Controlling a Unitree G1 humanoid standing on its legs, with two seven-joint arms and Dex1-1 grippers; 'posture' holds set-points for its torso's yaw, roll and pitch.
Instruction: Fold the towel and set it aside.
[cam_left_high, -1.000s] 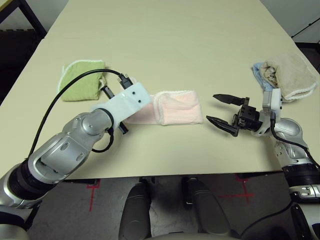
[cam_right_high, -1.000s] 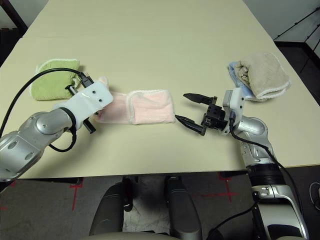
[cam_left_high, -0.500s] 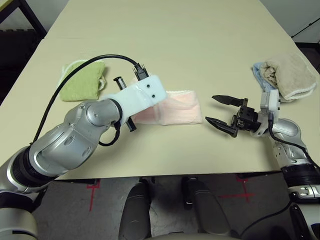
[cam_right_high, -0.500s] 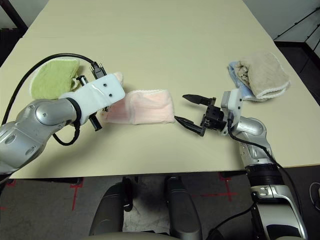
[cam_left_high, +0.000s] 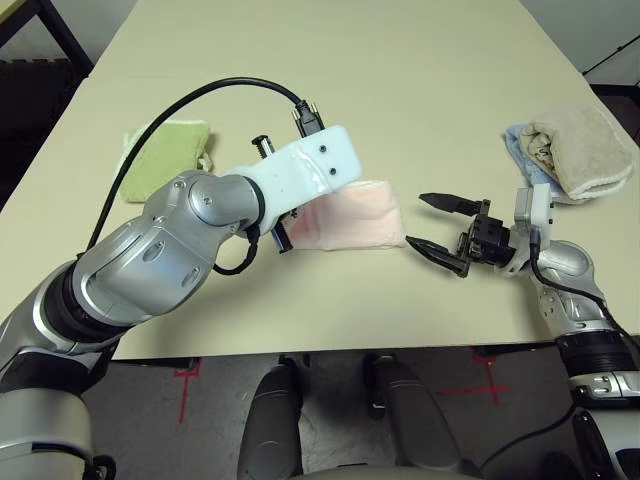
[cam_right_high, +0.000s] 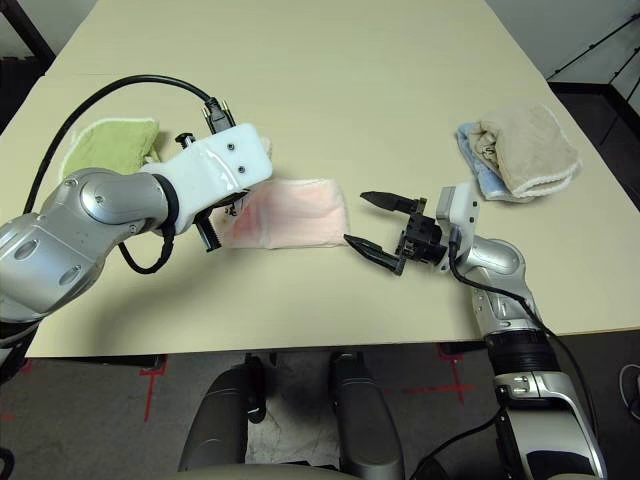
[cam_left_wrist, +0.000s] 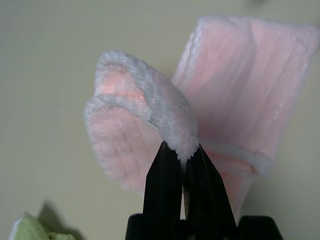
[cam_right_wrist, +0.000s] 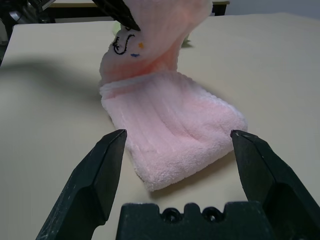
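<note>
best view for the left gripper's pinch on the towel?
Left wrist view: the left gripper is shut on the towel's white edging. In the eye views the white wrist housing hides it. The right wrist view catches just one fingertip at the lifted end.

A lab or test room: a plain beige table, red tape crosses marking the grey floor at 6 o'clock, black stand legs at 2 o'clock.

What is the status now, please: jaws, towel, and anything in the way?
Left gripper jaws shut on towel edge, lifted. Right gripper jaws open beside it, empty. Green cloth and beige-and-blue bundle apart.
</note>
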